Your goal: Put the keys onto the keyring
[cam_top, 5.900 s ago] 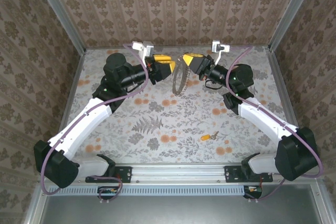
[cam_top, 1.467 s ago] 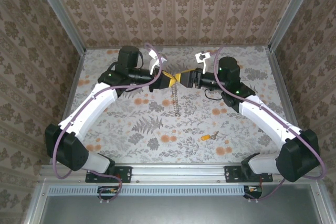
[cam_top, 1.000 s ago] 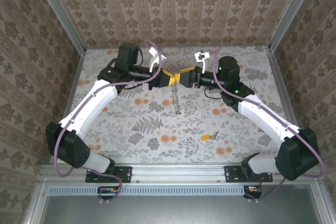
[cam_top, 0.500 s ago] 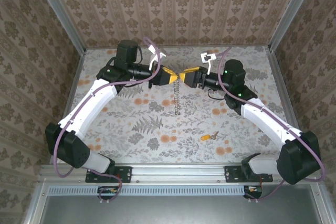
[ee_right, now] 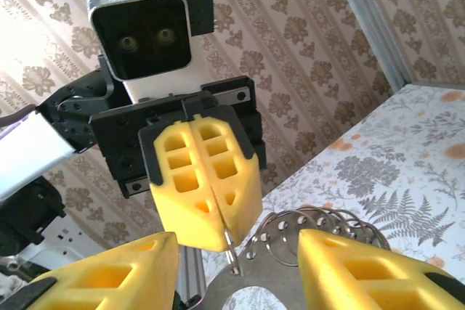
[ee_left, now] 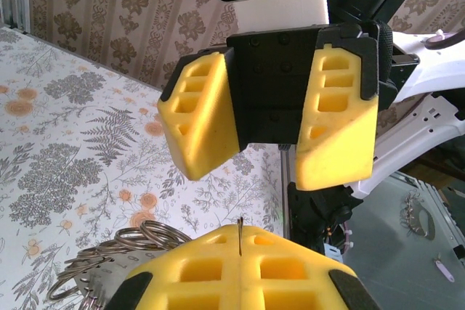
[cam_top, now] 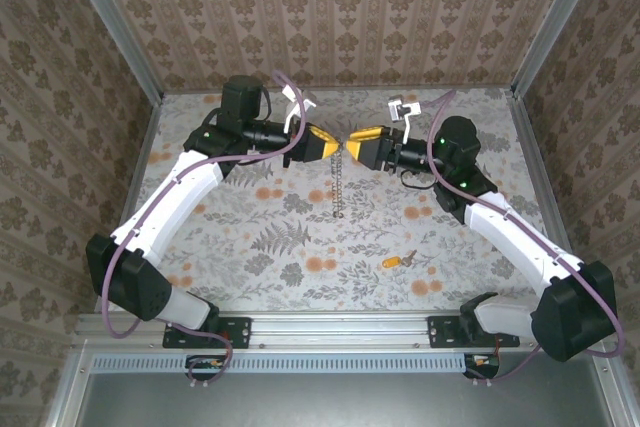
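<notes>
Above the floral table (cam_top: 200, 247), the left gripper (cam_top: 337, 149) is pinched tight on the top of the keyring (cam_top: 338, 187), whose flat metal loop, lined with small rings, hangs below its tips. The right gripper (cam_top: 352, 141) faces it just beside, jaws apart and empty. The key (cam_top: 398, 261) lies on the table, well apart from both, towards the right arm's base

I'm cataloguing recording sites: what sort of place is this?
Probably a lab robot cell, not a home: wallpapered panels in an aluminium frame, a floral tabletop, and two arms bolted to a rail.
</notes>
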You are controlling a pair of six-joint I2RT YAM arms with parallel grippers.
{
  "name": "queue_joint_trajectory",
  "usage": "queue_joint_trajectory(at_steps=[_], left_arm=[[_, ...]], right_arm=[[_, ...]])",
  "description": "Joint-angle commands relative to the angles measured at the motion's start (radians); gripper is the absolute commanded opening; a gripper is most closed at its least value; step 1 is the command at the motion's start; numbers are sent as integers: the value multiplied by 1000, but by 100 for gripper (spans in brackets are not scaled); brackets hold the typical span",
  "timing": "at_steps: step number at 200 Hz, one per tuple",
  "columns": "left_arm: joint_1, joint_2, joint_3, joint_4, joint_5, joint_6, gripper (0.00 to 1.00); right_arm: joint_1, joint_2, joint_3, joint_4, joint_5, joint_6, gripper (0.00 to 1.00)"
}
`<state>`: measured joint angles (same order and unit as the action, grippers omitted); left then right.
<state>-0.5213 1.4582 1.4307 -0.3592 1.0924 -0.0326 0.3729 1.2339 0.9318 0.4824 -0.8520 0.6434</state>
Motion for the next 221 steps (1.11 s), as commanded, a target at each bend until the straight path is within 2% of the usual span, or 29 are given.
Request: queue_joint_trajectory(at_steps=[1,51,102,129,146,162,186,198,221], left_arm=[[3,0,29,28,27,0,0],[3,7,39,32,38,2,0],[3,8,42,36,44,-3,0],[3,7,43,37,47,-6,0],[3,6,43,40,49,-7,0],[1,6,42,41,51,-10,0],[2,-3,34,55,10,-31,0],[7,-20,17,79,-19,-50,15],[27,-72,-32,158,-59,-108,36]], right_arm=[[6,17,8,53,-63,17,46],[19,38,12,50,-73,12,43],[32,56,23,55,-74,12,34],[37,66,31,59,-73,13,26],[37,68,32,64,-71,13,15],[38,67,33,64,-68,11,0],[31,49,25,52,-55,-3,0],[20,32,16,50,-40,-7,0],[2,-3,-3,50,-27,-14,0]])
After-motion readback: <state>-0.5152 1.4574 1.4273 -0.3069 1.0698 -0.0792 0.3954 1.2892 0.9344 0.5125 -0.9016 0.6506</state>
